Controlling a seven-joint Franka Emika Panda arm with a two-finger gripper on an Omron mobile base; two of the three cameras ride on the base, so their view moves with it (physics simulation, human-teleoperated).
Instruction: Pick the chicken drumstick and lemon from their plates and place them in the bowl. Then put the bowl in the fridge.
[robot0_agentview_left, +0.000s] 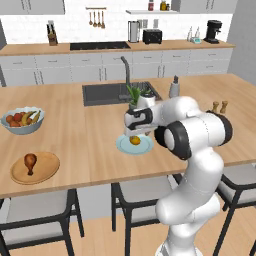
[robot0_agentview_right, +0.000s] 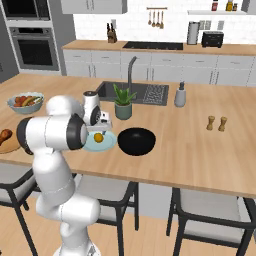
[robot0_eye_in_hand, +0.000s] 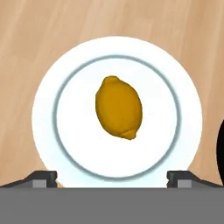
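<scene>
The yellow lemon (robot0_eye_in_hand: 119, 107) lies in the middle of the glossy pale blue-green plate (robot0_eye_in_hand: 43, 118) on the island counter. My gripper (robot0_eye_in_hand: 112, 177) hangs just above it, open, with a fingertip on either side and nothing held. From the base, the gripper (robot0_agentview_left: 132, 131) hovers over the lemon (robot0_agentview_left: 135, 140). The matte black bowl (robot0_agentview_right: 136, 141) stands right beside that plate (robot0_agentview_right: 107, 145). Far to the left, the chicken drumstick (robot0_agentview_left: 30, 161) rests on the tan wooden plate (robot0_agentview_left: 47, 170). The fridge is out of view.
A blue-grey fruit bowl (robot0_agentview_left: 22, 120) sits at the island's left. Behind the plate are a potted plant (robot0_agentview_right: 123, 102), the sink (robot0_agentview_left: 107, 93) with its faucet and a soap bottle (robot0_agentview_right: 180, 95). Two small shakers (robot0_agentview_right: 216, 123) stand to the right. Stools line the near edge.
</scene>
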